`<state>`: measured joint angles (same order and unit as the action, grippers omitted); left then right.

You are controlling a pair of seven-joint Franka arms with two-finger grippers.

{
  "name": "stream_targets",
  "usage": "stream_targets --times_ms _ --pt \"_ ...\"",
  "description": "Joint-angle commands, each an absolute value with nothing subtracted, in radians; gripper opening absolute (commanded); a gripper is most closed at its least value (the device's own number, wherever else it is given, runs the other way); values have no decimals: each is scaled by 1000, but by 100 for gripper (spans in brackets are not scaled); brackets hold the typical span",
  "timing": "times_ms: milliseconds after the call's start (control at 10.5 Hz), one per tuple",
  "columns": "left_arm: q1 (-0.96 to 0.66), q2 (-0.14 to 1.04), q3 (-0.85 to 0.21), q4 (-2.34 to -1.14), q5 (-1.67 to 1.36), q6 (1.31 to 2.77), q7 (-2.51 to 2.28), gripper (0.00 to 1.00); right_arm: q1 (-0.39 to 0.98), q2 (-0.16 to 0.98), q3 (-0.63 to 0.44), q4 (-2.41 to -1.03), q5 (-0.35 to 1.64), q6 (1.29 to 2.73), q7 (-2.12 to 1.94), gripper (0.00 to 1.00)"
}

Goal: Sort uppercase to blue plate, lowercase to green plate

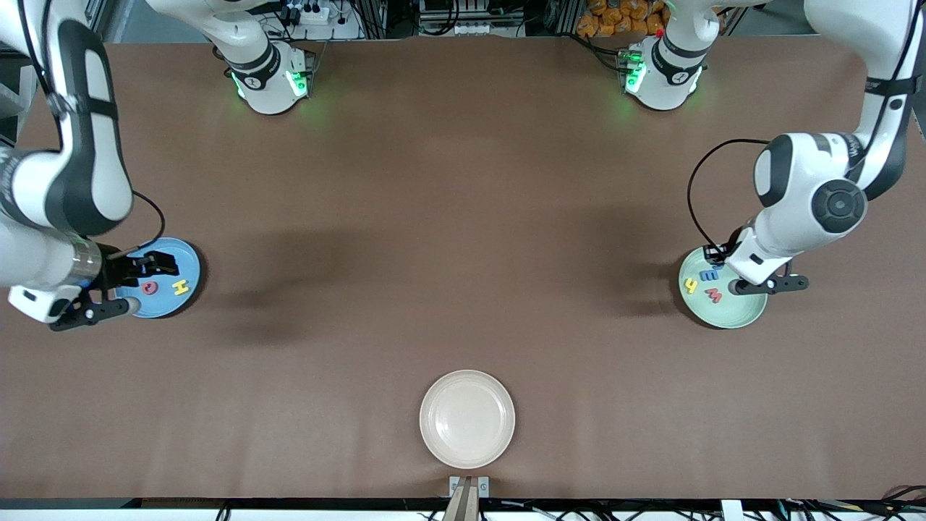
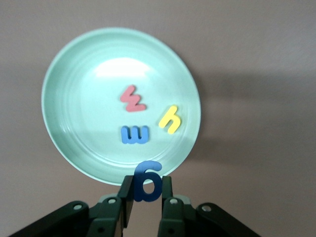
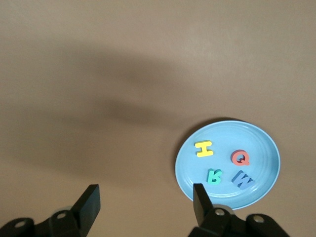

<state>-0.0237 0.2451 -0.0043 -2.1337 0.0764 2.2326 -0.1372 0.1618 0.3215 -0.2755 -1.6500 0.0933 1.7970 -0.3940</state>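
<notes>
left wrist view showed the left gripper [image 2: 146,197] clamped on the blue g [image 2: 147,181] over the green plate [image 2: 64,94]. right gripper [image 3: 143,203] hung over the blue plate [image 3: 261,143], jaws apart.

Four letters [image 3: 222,167] lie in one plate [image 3: 269,143], three [image 2: 145,120] in another [image 2: 64,74]; a third plate [image 1: 467,418] sits nearer the camera.
</notes>
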Motion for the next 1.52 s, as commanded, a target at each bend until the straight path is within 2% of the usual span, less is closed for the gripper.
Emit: stream_targets --times_ms 0,95,190,285,381,571,666,856,952,1427 --pt "6 288 -9 -2129 64 2255 -121 0 141 221 -223 -1643 92 1755 -339 86" --pt "41 296 -11 -2126 67 2261 -118 0 126 189 -186 -1632 91 1738 -280 95" --pt "54 305 -11 -2108 72 2263 -101 21 112 157 -148 -1618 83 1715 -214 100" --pt "51 313 -11 -2089 84 2263 -88 38 114 140 -131 -1593 57 1680 -180 100" --pt "51 310 -11 -2079 90 2260 -86 99 110 134 -109 -1554 34 1631 -166 100" --pt "45 287 -12 -2021 91 2232 -75 100 71 115 -57 -1514 32 1609 -156 100" --pt "43 261 -17 -1938 91 2117 -74 100 61 107 -54 -1513 34 1609 -153 100" --pt "-3 275 -18 -1650 91 1834 -72 100 54 94 -57 -1511 37 1608 -153 100" --pt "-20 276 -18 -1566 91 1756 -72 100 60 89 -60 -1497 35 1603 -153 100" --pt "-26 189 -57 -1511 78 1713 -66 100 54 91 -61 -1477 34 1586 -164 100"
